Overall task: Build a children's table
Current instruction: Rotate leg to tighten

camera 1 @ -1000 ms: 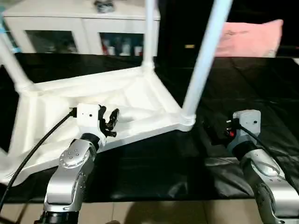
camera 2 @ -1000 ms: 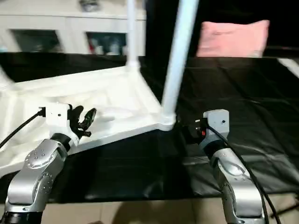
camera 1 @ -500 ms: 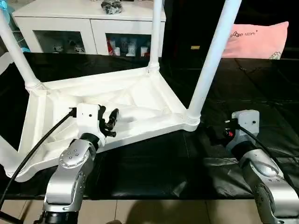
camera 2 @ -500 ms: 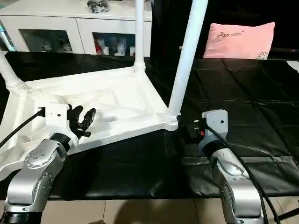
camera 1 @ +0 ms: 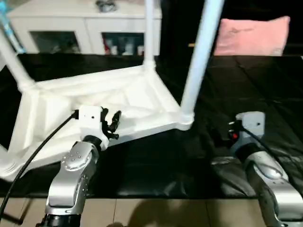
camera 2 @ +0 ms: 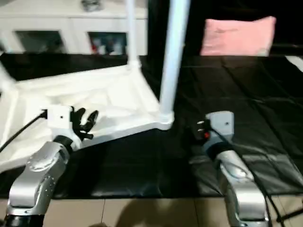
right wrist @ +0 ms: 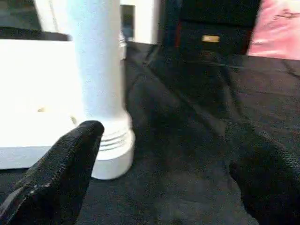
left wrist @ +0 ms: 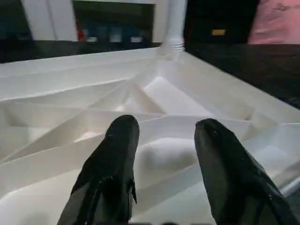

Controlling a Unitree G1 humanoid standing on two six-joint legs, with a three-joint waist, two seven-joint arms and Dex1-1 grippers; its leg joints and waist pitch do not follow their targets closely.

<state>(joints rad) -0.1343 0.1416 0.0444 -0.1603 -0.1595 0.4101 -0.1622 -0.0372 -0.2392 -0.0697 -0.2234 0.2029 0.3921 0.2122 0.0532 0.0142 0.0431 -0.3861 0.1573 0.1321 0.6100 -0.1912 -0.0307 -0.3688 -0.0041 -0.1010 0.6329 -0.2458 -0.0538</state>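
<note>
The children's table lies upside down on the black-covered surface, its white ribbed tabletop (camera 1: 52, 109) facing up. White legs stand in its corner sockets: one at the near right corner (camera 1: 201, 61), one at the far corner (camera 1: 149, 33), one at the left (camera 1: 12, 61). My left gripper (camera 1: 111, 124) hovers open over the tabletop's near rim, its black fingers (left wrist: 117, 154) apart above the ribs (left wrist: 154, 93), holding nothing. My right gripper (camera 1: 218, 135) stands wide open and empty just right of the near right leg's base (right wrist: 110, 150).
A white glass-door cabinet (camera 1: 80, 28) stands behind the work surface. A pink cushion (camera 1: 251, 35) lies at the back right. Black cloth (camera 1: 156, 165) covers the surface up to its near edge, with floor (camera 1: 156, 213) below. A black cable (camera 1: 38, 156) trails from my left wrist.
The camera has shifted slightly. Neither the grippers nor the table have visibly moved.
</note>
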